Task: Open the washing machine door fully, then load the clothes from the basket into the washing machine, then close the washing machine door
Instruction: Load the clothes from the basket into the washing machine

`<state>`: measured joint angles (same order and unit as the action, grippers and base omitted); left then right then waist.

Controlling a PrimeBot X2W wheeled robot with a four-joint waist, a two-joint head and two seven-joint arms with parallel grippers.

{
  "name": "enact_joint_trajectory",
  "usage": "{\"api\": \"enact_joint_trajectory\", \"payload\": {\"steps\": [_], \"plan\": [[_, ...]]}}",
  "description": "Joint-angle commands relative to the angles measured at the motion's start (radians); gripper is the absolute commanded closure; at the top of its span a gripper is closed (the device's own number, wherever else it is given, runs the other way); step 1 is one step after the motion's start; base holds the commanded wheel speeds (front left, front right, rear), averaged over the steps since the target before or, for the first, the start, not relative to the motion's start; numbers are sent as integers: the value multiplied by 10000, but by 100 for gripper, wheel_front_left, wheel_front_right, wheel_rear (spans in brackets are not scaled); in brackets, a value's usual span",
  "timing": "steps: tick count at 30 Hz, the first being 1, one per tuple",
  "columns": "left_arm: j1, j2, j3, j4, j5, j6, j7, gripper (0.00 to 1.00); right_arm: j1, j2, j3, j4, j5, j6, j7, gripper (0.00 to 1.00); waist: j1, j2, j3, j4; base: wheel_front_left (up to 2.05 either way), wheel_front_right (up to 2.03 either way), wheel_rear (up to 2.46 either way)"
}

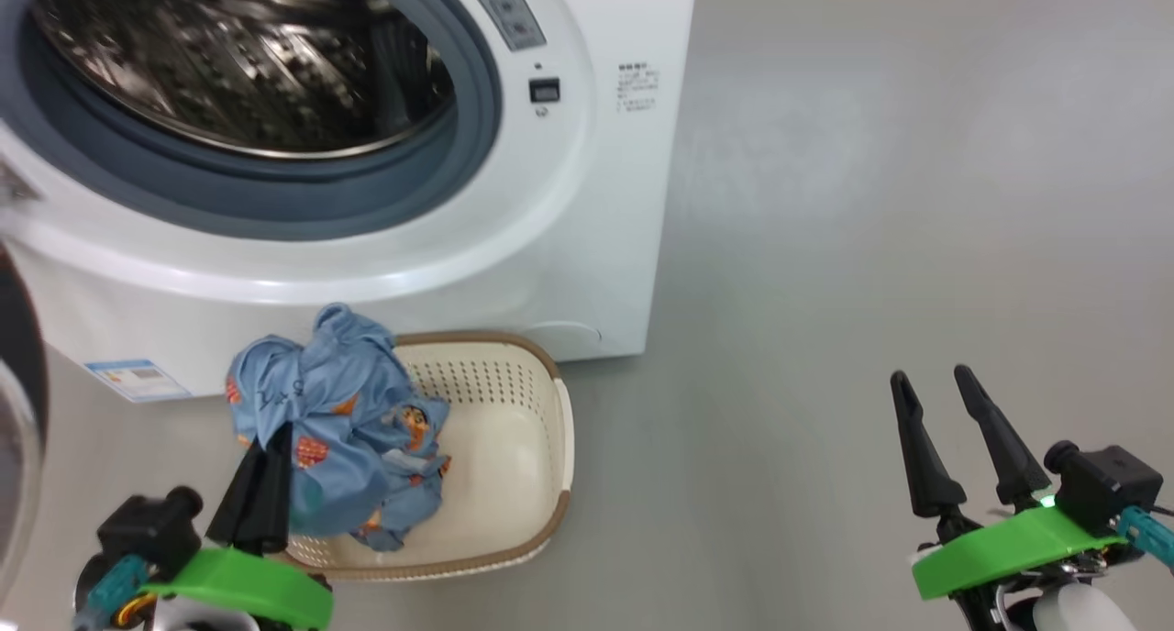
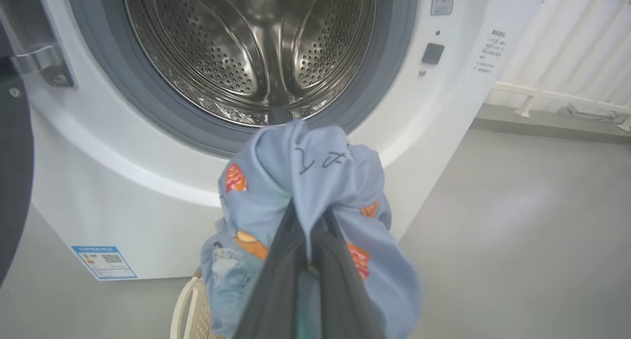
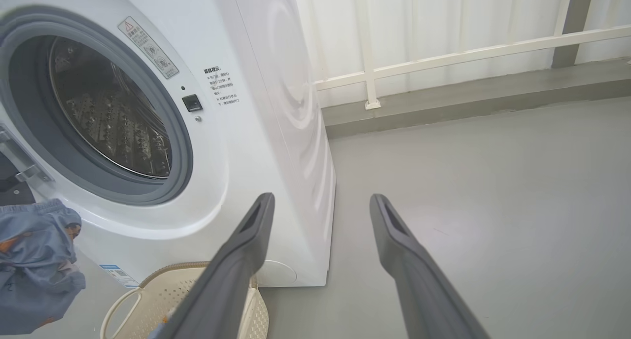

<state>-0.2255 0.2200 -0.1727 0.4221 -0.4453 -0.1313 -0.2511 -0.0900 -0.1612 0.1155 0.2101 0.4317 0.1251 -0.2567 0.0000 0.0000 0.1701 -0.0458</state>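
Observation:
The white washing machine [image 1: 587, 209] stands with its steel drum [image 1: 248, 62] exposed. Its door [image 1: 14, 411] is swung out at the far left, where only the black rim and some glass show. My left gripper [image 1: 275, 438] is shut on the clothes [image 1: 330, 411], a light-blue bundle with orange prints, held up over the left part of the cream basket [image 1: 523, 448]. The bundle's lower end hangs clear of the basket. In the left wrist view the clothes [image 2: 305, 181] hang in front of the drum opening [image 2: 251, 48]. My right gripper [image 1: 931, 379] is open and holds nothing, out over the floor on the right.
Grey floor [image 1: 871, 200] stretches to the right of the machine, with free room. A white railing [image 3: 443, 58] and a low kerb run along the wall behind. A blue label sticker [image 1: 138, 379] sits low on the machine's front, and the basket touches the machine's base.

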Motion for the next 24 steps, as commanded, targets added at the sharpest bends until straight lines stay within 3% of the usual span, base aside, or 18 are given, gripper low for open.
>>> {"api": "enact_joint_trajectory", "payload": {"steps": [1, 12, 24], "plan": [[96, 108, 510, -499, 120, 6, -106, 100, 92, -167, 96, -226, 11, 56, -51, 0, 0, 0, -486, 287, 0, 0, 0], [1241, -367, 1592, -2227, 1097, 6, -106, 100, 286, -159, -224, -464, -23, 56, -51, 0, 0, 0, -218, 497, 0, 0, 0], [783, -644, 1848, -2488, 1164, 6, -107, 100, -71, -92, -310, -633, -92, 56, -51, 0, 0, 0, 675, 453, 0, 0, 0]]}}
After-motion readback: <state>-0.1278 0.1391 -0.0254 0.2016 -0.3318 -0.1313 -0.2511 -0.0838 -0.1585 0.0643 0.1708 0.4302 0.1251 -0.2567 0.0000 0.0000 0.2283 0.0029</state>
